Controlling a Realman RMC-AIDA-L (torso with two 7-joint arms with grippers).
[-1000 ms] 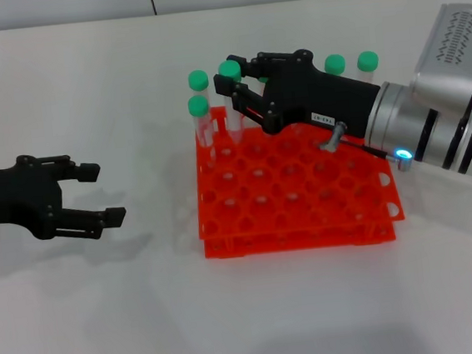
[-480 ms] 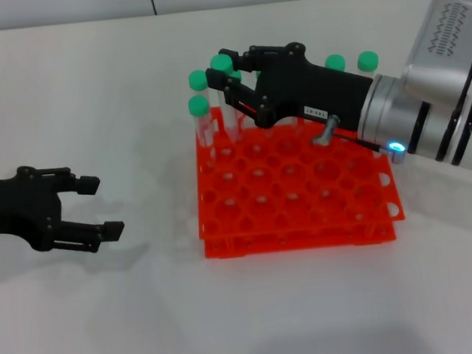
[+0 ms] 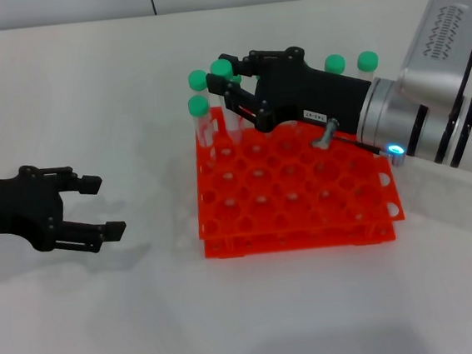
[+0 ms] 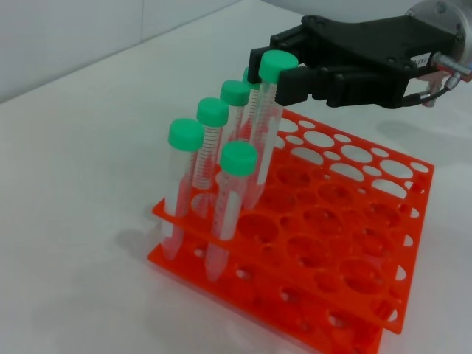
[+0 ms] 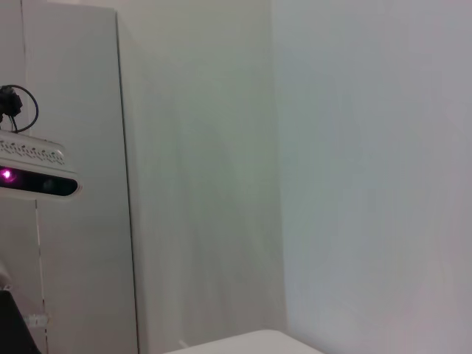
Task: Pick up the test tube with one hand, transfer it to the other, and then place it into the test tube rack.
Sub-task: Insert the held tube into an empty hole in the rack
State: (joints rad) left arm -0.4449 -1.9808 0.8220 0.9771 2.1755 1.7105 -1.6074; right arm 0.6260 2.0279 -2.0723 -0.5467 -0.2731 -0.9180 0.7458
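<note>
Test tube (image 3: 226, 94) sits in the right claw (image 3: 229, 84), green cap poking out just above the fingers, body hanging down toward the back-left corner of the rack (image 3: 306, 212). In the left wrist view the tube (image 4: 264, 118) tilts a bit, tip down among the back-row holes; can't tell if the tip is in a hole or just over one. The grip sits high, right under the cap, which leaves the long body free to drop through both tiers of the rack.

Right claw is shut on the tube and reaches in from about 3 o'clock of the rack, high across its back edge, white label on its body facing up. That side approach avoids the upright tubes at 12 o'clock.

Other tubes: a cluster (image 4: 210, 140) stands in the back-left holes, right beside the held one, so there's little room; bumping a neighbour is the risk. Two more caps (image 3: 350, 63) show behind the right claw's body.

Left claw (image 3: 97, 209) is at 9 o'clock of the rack, well apart, low over the tabletop (image 3: 108, 323), fingers spread wide, holding nothing. Looks parked, clear of the drop.

Judgement: handover done, insertion step in hand; the release isn't made.
</note>
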